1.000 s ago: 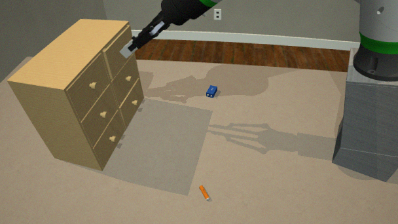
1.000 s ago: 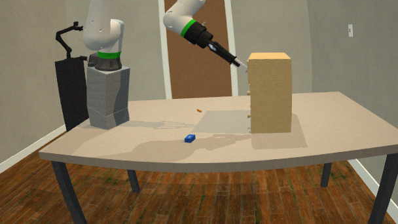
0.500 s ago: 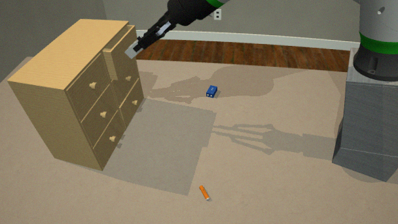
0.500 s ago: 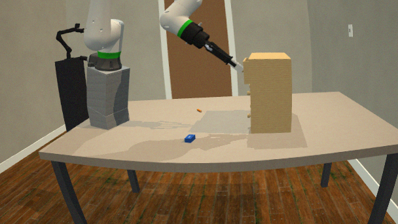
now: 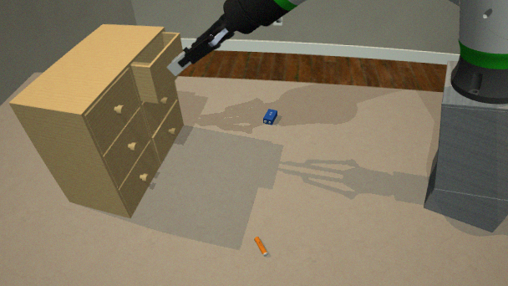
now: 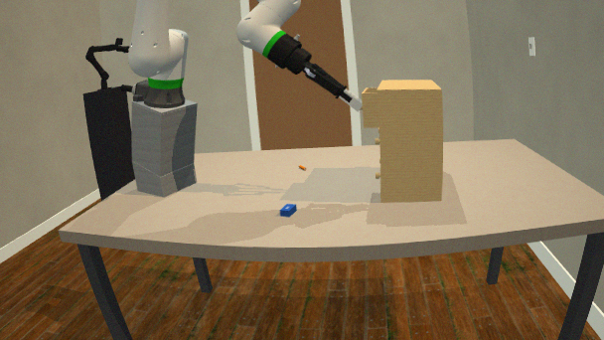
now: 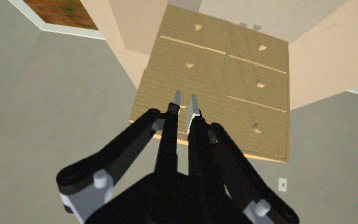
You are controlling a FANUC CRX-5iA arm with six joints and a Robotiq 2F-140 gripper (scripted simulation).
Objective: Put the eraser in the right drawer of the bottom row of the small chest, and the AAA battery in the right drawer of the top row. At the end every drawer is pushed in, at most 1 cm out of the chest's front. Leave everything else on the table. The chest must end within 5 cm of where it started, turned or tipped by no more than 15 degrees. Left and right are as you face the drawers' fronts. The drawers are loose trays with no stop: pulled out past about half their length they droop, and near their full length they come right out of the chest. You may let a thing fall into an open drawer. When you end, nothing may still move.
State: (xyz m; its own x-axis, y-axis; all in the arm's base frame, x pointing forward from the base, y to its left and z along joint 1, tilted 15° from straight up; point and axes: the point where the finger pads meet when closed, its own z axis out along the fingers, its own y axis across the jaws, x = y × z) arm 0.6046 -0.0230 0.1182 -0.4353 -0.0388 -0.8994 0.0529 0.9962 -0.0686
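Note:
The wooden chest (image 5: 54, 148) (image 6: 412, 146) stands upright. Its top right drawer (image 5: 165, 74) (image 6: 371, 111) (image 7: 150, 102) is pulled partly out and looks level; the visible part of its inside looks empty. My gripper (image 5: 175, 68) (image 6: 356, 102) (image 7: 183, 100) is shut on that drawer's knob, fingers slanting down to its front. The bottom right drawer (image 7: 180, 31) is pushed in, as are the others. The AAA battery (image 5: 261, 246) (image 6: 302, 167), orange with a pale end, lies on the table. No eraser shows in any view; closed drawers hide their contents.
A blue block (image 5: 270, 116) (image 6: 288, 210) with two small terminals, like a 9V battery, lies on the table (image 5: 355, 244) (image 6: 238, 231) between the chest and the robot's grey pedestal (image 5: 472, 156) (image 6: 164, 156). The arm reaches above the table to the chest's upper front.

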